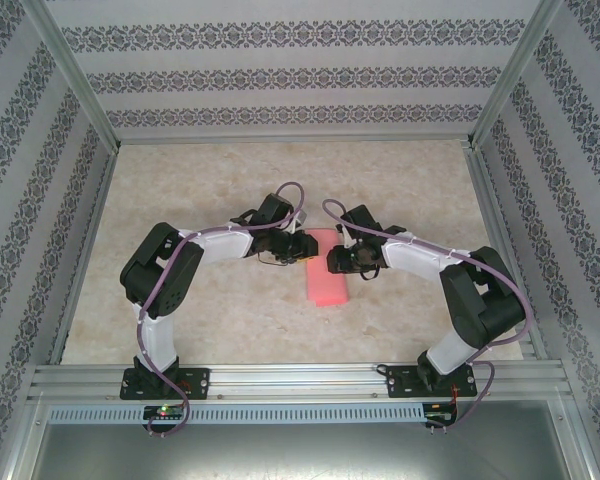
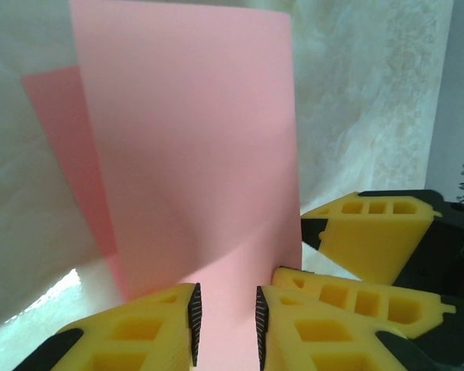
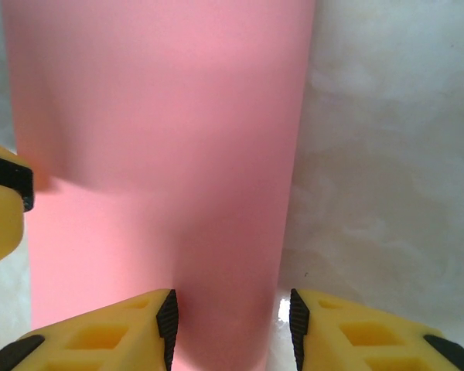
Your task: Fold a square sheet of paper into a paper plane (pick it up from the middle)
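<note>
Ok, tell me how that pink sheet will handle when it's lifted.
Probably floppy: the pink sheet bows up off the table in a soft curve. Likely very light, as it looks paper-thin. Pushed, it may slide on that smooth table rather than crease.

No writing, label, brand, number or sign can be read on anything here. The striped bands on the walls (image 1: 280, 80) are a repeating floral ornament rather than letters.
</note>
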Robot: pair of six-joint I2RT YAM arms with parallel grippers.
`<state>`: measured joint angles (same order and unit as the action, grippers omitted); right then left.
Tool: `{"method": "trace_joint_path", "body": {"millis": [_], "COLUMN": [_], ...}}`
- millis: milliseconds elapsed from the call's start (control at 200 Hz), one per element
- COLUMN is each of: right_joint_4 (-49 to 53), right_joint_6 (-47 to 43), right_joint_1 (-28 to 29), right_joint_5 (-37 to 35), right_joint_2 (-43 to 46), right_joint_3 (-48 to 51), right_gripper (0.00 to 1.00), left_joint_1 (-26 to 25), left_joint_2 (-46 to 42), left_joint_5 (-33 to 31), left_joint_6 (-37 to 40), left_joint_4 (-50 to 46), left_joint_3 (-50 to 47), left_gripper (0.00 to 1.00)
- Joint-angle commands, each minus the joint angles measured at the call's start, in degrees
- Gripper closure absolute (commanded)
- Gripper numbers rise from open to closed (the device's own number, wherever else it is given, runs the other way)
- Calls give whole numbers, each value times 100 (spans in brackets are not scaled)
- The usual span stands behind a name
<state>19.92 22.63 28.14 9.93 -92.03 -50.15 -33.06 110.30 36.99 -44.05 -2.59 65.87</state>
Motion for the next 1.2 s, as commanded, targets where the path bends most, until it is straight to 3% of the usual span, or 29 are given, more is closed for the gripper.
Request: {"method": "trace_joint_path", "body": {"millis": [0,490,814,1194], "right_joint_4": [194,422,409,53], "right_joint_6": [-345,-854,-472,-11], "right_joint_1": [-85,-125,-151,-310], "right_joint_5": [94,61,-114,248], "right_joint_2": [35,-142,-351,-194], "right_joint_3": [-19,-106,-173,-6], "right_gripper": [56,56,55,54], "left_joint_1": [-60,-34,-25,1], "left_joint_2": [-175,-237,-195,-202], "left_joint_5": [-146,-256,-280,-254], "left_joint_6": [314,364,360,389], "left_joint_4": [-474,-639,-674,-699], "left_joint_3": [200,352,419,413], "left_gripper": [71,70,70,69]}}
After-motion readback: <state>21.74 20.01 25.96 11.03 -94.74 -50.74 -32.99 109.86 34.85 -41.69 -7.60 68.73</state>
